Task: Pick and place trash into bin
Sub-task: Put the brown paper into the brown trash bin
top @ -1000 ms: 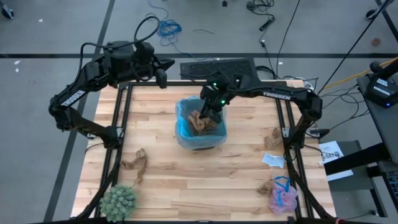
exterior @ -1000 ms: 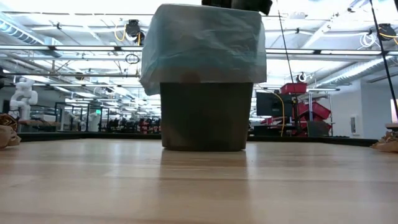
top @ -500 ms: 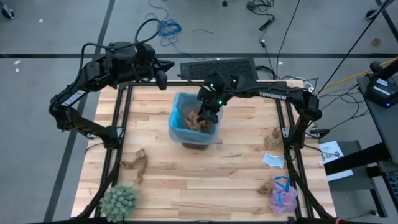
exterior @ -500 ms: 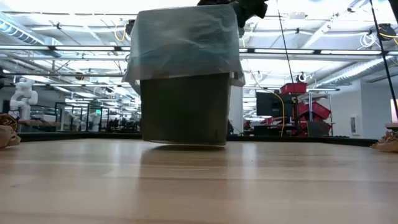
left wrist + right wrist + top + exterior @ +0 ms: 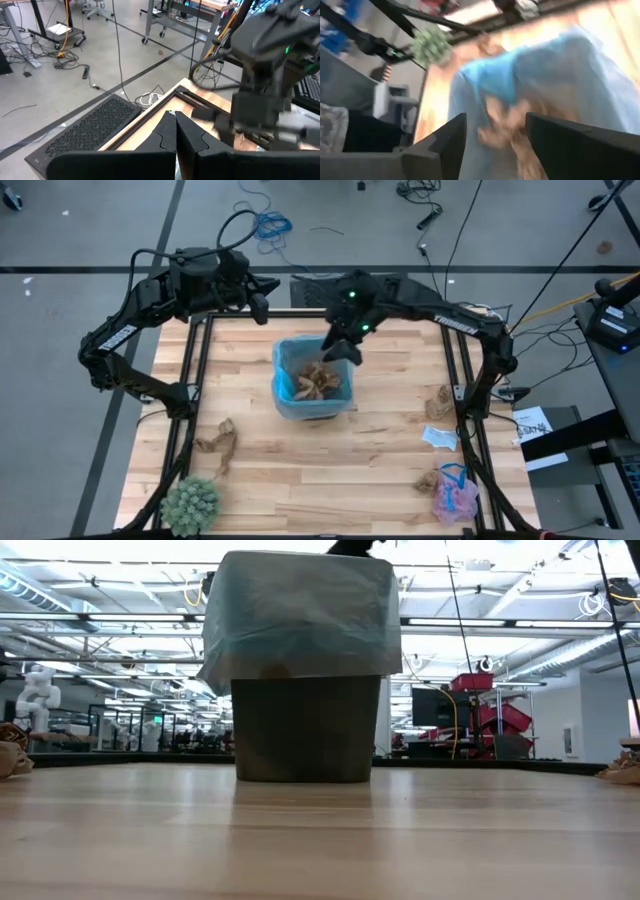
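R gripper point(image 5: 343, 350) over bin point(image 5: 282, 385) far rim, fingers apart, empty. L gripper point(image 5: 262, 297) far-left, fingers together. Legible writing: TROSSEN on R arm.

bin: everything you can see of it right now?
The bin is a small dark wastebasket lined with a light-blue plastic bag folded down over its rim. It stands upright on the wooden table, near the middle toward the far edge. Crumpled brown paper wads lie inside. The right claw hangs open just above its far rim, holding nothing. No scrap on the table touches it.
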Robot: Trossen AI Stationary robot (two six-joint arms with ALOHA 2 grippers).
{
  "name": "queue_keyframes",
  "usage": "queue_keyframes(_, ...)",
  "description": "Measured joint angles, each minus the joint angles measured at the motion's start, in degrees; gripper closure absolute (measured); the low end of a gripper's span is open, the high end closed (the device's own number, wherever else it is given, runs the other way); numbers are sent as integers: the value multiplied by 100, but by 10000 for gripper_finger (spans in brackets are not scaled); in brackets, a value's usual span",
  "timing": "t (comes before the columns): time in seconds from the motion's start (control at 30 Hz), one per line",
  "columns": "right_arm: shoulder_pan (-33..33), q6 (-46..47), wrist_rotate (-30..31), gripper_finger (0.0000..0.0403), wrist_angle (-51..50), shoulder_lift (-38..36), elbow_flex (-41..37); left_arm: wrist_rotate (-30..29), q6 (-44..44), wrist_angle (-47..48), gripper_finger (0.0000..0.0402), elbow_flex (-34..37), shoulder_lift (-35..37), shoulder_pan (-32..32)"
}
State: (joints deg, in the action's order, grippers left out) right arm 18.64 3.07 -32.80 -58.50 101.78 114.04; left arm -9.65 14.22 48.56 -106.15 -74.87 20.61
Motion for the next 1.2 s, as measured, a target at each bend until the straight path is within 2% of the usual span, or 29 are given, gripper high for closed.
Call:
queue_keyframes(0.1,20,-314,555,254,-1315,-13,530,0,-7,-2,402,0,0,0)
queue_keyframes(0.23,4,-543,1322,343,-3179,-20,896,0,-156,-13,402,0,0,-1)
queue_keyframes(0.3,-38,-389,1483,384,-3075,-103,775,0,-277,-49,402,0,0,0)
queue_keyframes(0.33,-47,-290,1397,393,-3068,-217,632,5,-305,-69,402,0,0,-1)
queue_keyframes(0.43,-169,75,1442,397,-3102,-488,347,74,-313,-178,402,0,-2,3)
queue_keyframes(0.7,-428,1554,1821,402,-3160,-1473,-1618,213,-460,-311,402,0,-4,5)
queue_keyframes(1.0,-735,3717,2787,403,-3149,-2327,-3928,216,-614,-304,402,0,-64,6)
queue_keyframes(1.2,-833,4852,3087,403,-2343,-2673,-5452,216,-680,-304,402,0,-96,5)
